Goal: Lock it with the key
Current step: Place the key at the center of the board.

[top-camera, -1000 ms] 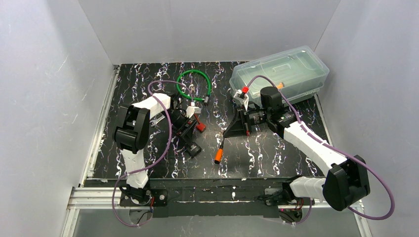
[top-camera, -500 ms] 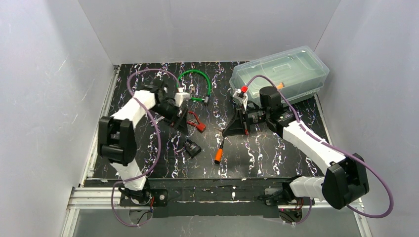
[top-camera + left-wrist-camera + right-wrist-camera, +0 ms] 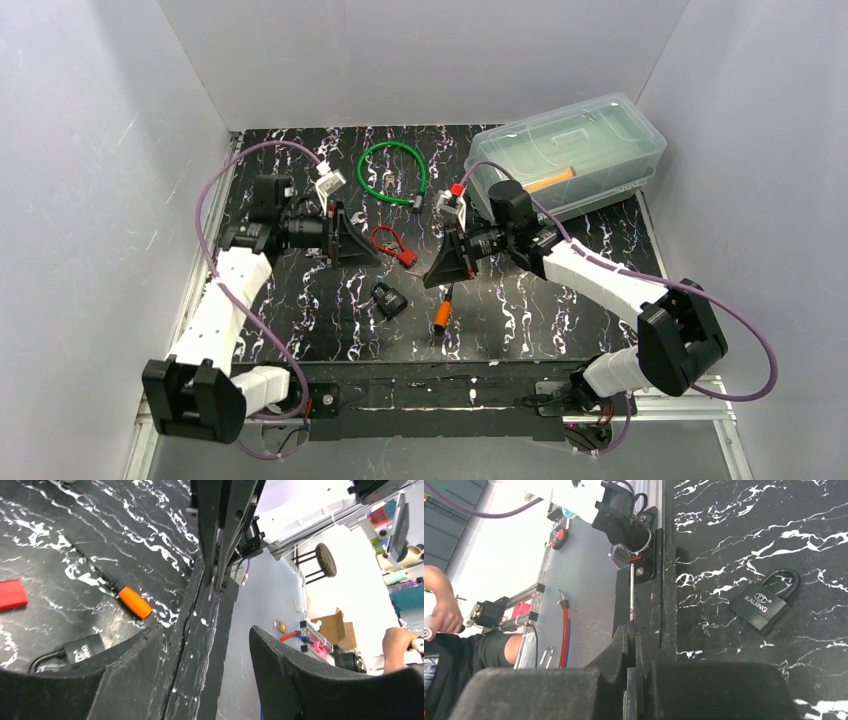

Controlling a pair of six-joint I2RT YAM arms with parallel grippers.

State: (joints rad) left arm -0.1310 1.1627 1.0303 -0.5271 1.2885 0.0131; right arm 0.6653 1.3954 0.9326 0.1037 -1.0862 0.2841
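Padlock (image 3: 388, 299) lies flat on surface (image 3: 560, 300), between the two sets of jaws and nearer the arm bases, touching neither. Left jaws spread, nothing between them. Right jaws pressed together, a thin metal piece sticking out from their tips. Red cable padlock (image 3: 392, 245) just beside left jaws' tips, on the side toward right jaws. Orange-handled tool (image 3: 441, 318) near right jaws' tips, apart.

Left jaws apart (right jaws together)
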